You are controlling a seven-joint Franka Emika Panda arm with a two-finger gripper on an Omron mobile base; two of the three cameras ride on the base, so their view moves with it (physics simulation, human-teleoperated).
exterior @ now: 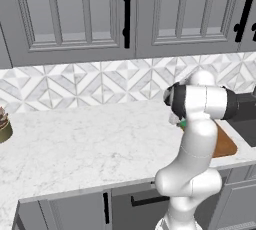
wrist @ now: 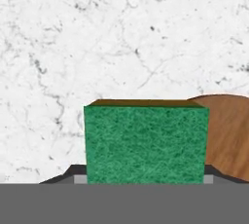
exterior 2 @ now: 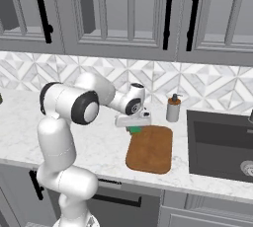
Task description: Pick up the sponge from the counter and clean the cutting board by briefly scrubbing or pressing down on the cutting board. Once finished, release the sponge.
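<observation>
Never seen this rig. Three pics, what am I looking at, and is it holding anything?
It is a white robot arm on a drivable base in a rendered kitchen. Two pictures come from cameras on the base, behind the arm to its left and right; the third looks along the gripper itself. On the marble counter lie a wooden cutting board and a soap dispenser, beside a dark sink. The gripper is shut on the green sponge, at the board's far corner. Whether the sponge touches the counter or board cannot be told.
</observation>
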